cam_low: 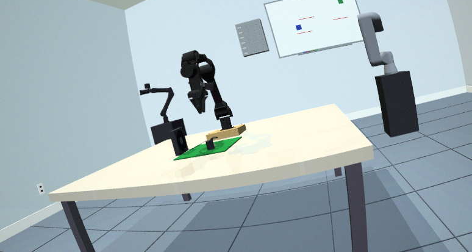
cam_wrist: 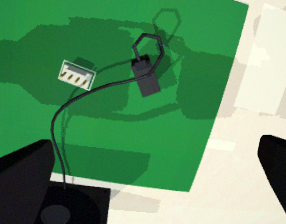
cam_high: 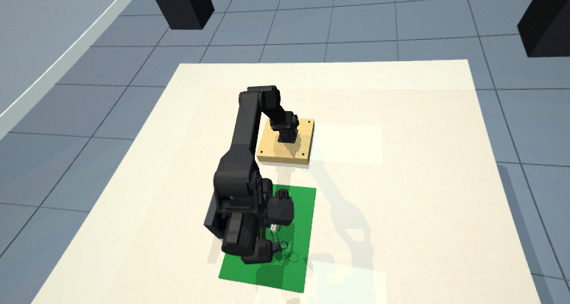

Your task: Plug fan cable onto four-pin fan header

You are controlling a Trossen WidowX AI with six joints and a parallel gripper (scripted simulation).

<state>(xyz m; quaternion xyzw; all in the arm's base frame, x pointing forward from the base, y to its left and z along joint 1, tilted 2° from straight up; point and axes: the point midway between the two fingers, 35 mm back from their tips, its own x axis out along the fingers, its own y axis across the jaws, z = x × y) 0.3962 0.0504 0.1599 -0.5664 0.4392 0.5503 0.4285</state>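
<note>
Viewing from the wrist, we record a white four-pin header (cam_wrist: 76,75) with brass-coloured pins and, just beside it on the flat green board (cam_high: 297,238) (cam_low: 227,145) (cam_wrist: 194,150), a dark blocky plug (cam_high: 275,246) (cam_low: 210,144) (cam_wrist: 148,83), unmated. The gripper (cam_high: 275,234) (cam_low: 200,111) (cam_wrist: 159,148) stands wide apart, empty; our exterior and wrist views show it raised above the desk (cam_high: 418,182) (cam_low: 280,164) (cam_wrist: 219,172).

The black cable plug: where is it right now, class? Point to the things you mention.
In the wrist view, the black rectangular plug (cam_high: 275,246) (cam_low: 210,144) (cam_wrist: 147,82) is over the green board, right of the white four-pin header (cam_high: 274,230) (cam_wrist: 77,75).
</note>
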